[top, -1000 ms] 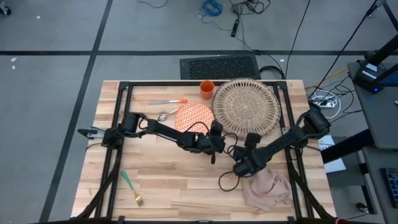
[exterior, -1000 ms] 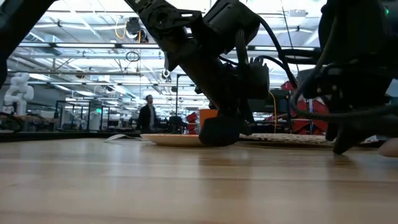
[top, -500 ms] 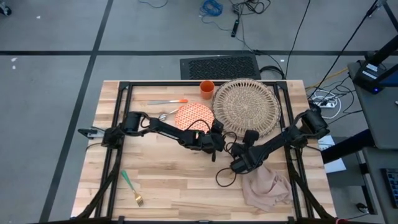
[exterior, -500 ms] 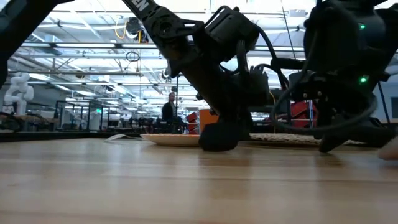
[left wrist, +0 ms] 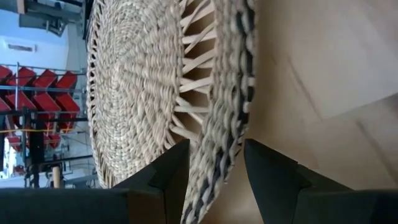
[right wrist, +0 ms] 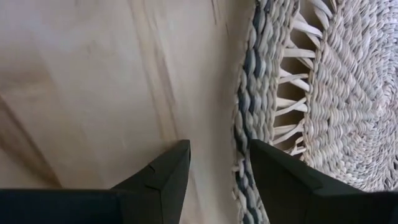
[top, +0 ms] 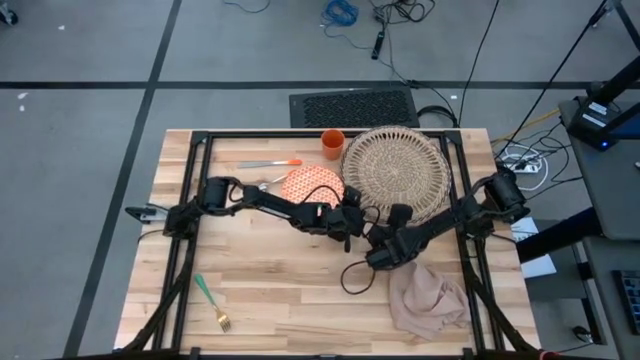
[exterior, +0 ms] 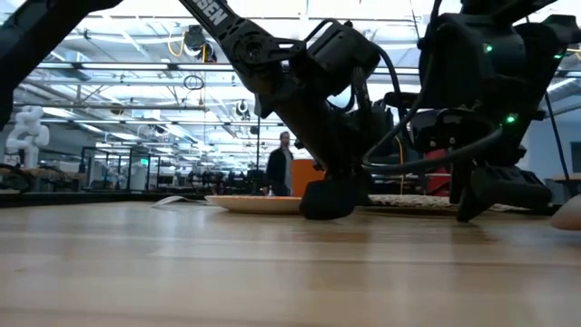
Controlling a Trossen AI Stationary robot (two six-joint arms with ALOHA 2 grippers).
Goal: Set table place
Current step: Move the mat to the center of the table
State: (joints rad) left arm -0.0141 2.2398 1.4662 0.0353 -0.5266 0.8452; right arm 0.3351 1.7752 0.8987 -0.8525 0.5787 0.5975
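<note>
High view: both arms meet at the near rim of the woven placemat (top: 397,172), upper right of centre on the bench (top: 260,290).

Left gripper (top: 352,213) has its jaws parted around the mat's edge, the rim lying between the two fingers (left wrist: 171,177) in the left wrist view. Right gripper (top: 398,219) also has its jaws parted, one finger (right wrist: 165,174) over bare wood, the other on the rim. Whether either presses the weave I cannot tell. Orange plate (top: 311,186) lies just left of the mat, cup (top: 332,144) above it, napkin (top: 428,305) at lower right, fork (top: 211,302) at lower left.
</note>
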